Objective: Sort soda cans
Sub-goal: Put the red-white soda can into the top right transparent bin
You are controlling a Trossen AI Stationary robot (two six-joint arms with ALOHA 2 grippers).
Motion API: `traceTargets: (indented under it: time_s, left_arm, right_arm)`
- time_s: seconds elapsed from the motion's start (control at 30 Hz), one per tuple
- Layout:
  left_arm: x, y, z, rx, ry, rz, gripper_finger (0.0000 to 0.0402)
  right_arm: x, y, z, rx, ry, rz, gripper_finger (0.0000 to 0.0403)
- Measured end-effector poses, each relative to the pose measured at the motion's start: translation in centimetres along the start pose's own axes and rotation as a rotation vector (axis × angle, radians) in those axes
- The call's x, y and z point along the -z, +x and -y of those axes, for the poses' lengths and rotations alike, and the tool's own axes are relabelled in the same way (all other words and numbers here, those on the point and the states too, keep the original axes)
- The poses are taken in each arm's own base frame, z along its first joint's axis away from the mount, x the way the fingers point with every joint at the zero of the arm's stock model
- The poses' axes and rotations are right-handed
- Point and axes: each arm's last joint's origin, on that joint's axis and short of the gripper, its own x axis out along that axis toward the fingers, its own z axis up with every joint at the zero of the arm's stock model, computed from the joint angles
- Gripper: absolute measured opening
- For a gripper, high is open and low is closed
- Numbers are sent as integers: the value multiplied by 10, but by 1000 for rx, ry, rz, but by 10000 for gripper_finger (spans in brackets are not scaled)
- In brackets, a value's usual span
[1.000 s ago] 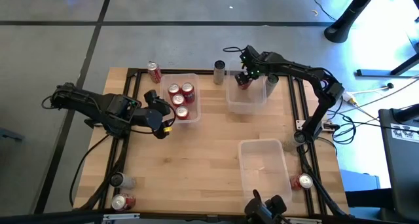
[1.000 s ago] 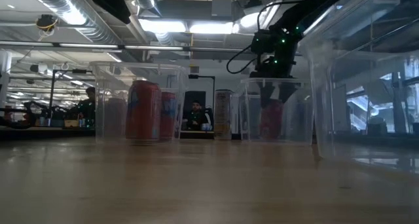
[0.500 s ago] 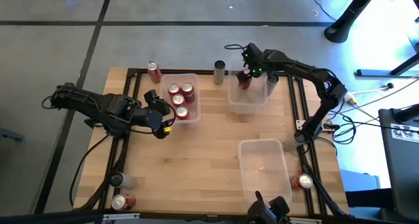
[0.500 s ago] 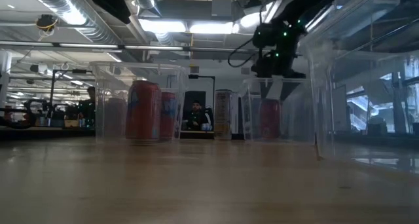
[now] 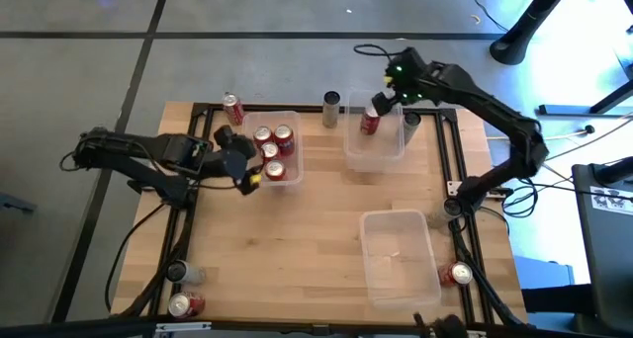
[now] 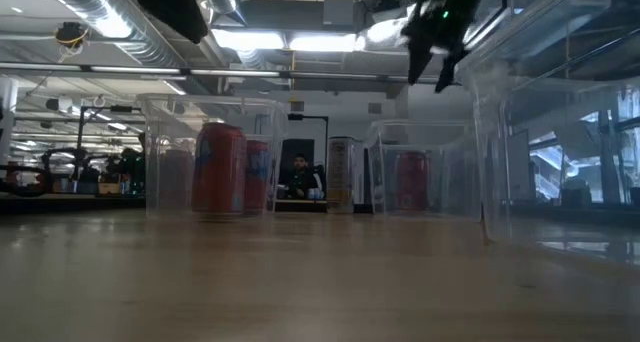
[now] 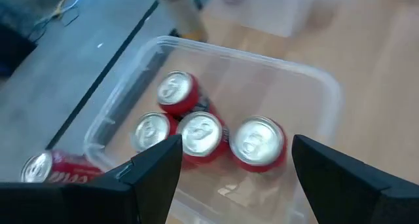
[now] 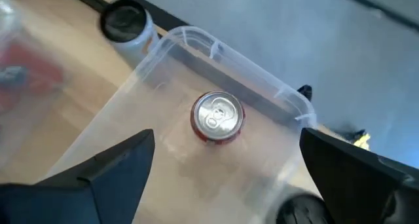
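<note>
Red soda cans with silver tops: several stand upright in the left clear bin [image 5: 295,150], seen from above in the left wrist view [image 7: 201,132]. One red can [image 8: 218,116] stands alone in the far right bin [image 5: 374,155]. My left gripper [image 7: 236,185] is open, hovering by the left bin's left side [image 5: 245,160]. My right gripper [image 8: 226,185] is open and raised above the lone can [image 5: 384,99], high in the low view [image 6: 430,67].
A dark can [image 5: 331,108] stands between the far bins and a grey one [image 5: 410,126] right of the far right bin. A red can [image 5: 232,108] stands at the far left. More cans sit at the near left corner [image 5: 181,289] and near right [image 5: 460,274]. A third bin [image 5: 399,254] stands near right.
My right gripper has let go of the red can inside the far right bin and risen well above it, drifting toward the far edge; the can stays standing on the bin floor. My left gripper has moved a little toward the far edge beside the left bin.
</note>
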Motion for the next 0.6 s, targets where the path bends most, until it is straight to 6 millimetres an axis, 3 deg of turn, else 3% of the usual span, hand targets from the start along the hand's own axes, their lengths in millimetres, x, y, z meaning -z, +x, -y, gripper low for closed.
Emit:
traceTargets:
  time_s: [0.17, 0.33, 0.47, 0.6]
  left_arm:
    - [-16, 11, -30, -103, -195, 21, 276]
    - [-27, 17, -59, -202, -214, 27, 276]
    - [-32, 22, -79, -263, -197, 30, 276]
    - [-33, 32, -101, -351, -254, 4, 276]
  right_arm:
    - [17, -40, -14, 7, -75, 56, 380]
    - [33, -61, -35, 22, -190, 100, 380]
    - [44, -60, -56, 34, -265, 138, 380]
    - [57, -39, -72, 24, -353, 160, 380]
